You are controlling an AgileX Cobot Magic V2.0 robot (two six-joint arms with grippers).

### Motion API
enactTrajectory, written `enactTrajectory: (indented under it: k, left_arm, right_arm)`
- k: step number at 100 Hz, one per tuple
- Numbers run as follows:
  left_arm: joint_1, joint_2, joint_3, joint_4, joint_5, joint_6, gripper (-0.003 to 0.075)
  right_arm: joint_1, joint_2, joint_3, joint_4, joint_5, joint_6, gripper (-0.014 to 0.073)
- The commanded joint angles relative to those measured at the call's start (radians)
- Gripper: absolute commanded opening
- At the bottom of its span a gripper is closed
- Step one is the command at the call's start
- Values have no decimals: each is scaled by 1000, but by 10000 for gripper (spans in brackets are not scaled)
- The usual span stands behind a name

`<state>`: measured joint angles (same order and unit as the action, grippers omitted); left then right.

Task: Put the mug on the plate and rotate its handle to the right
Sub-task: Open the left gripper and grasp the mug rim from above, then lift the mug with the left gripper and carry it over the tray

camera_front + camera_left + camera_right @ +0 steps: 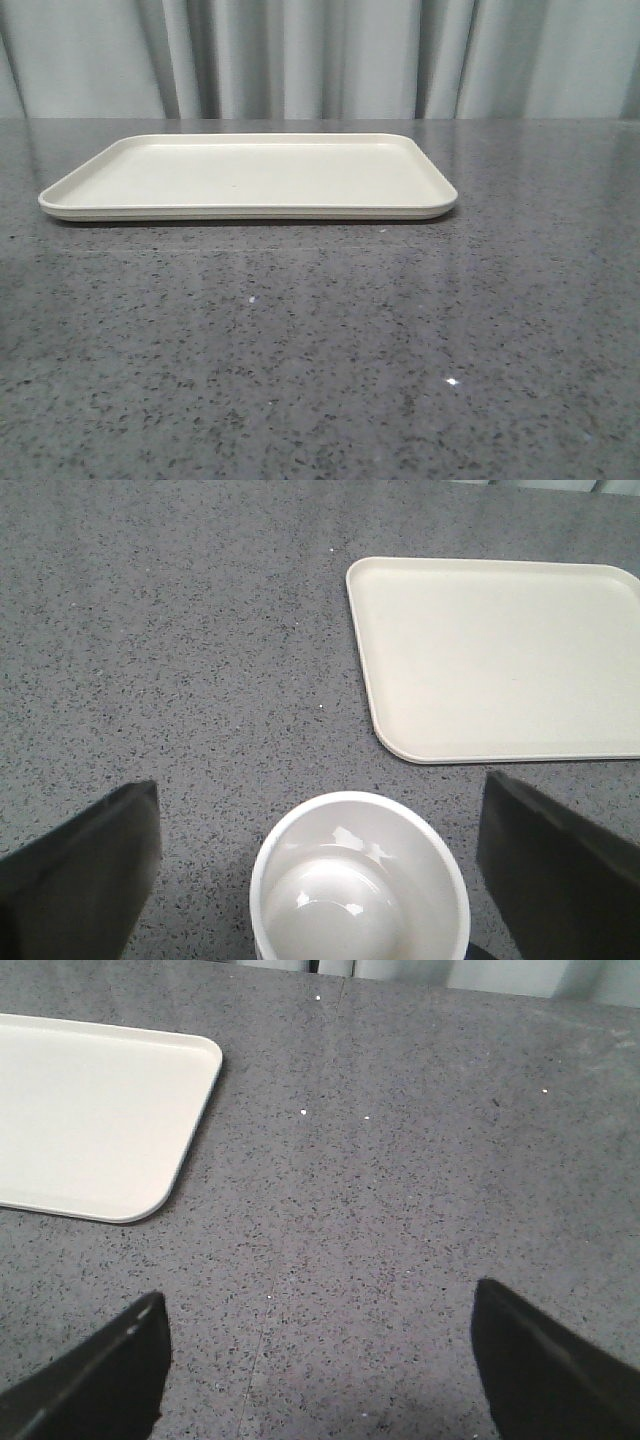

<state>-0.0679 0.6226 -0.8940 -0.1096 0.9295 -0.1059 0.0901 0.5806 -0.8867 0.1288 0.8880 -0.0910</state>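
The left gripper (318,880) is spread wide with the mug (358,882) standing upright between its fingers (85,865), untouched, on the table (180,650) near the plate (500,655). The right gripper (318,1365) hangs open over bare table, plate off to its side.

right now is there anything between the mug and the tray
No. In the left wrist view only bare grey table separates the mug from the tray. The mug sits between the open left gripper fingers.

Glossy mug (360,880), matt plate (250,175), polished speckled table (320,350)
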Motion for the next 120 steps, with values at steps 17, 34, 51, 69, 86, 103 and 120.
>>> enactTrajectory:
  k: [17,34,51,69,86,103,120]
  left_arm:
    - [-5,61,-34,-14,29,-25,659]
    - [-5,144,-34,-9,84,-25,659]
    - [-5,230,-34,15,97,-25,659]
    - [-5,312,-34,44,148,-25,659]
    - [-5,361,-34,48,149,-25,659]
    - [-5,386,-34,48,149,-25,645]
    - [-5,387,-34,48,149,-25,450]
  right_arm:
    - [-6,11,-32,5,-88,4,638]
    - [-6,11,-32,5,-90,4,638]
    - [-6,11,-32,5,-90,4,638]
    - [-6,11,-32,5,-90,4,638]
    - [-6,11,-32,5,-90,4,638]
    - [-6,11,-32,5,-90,4,638]
    - [-6,11,-32,5,-90,4,638]
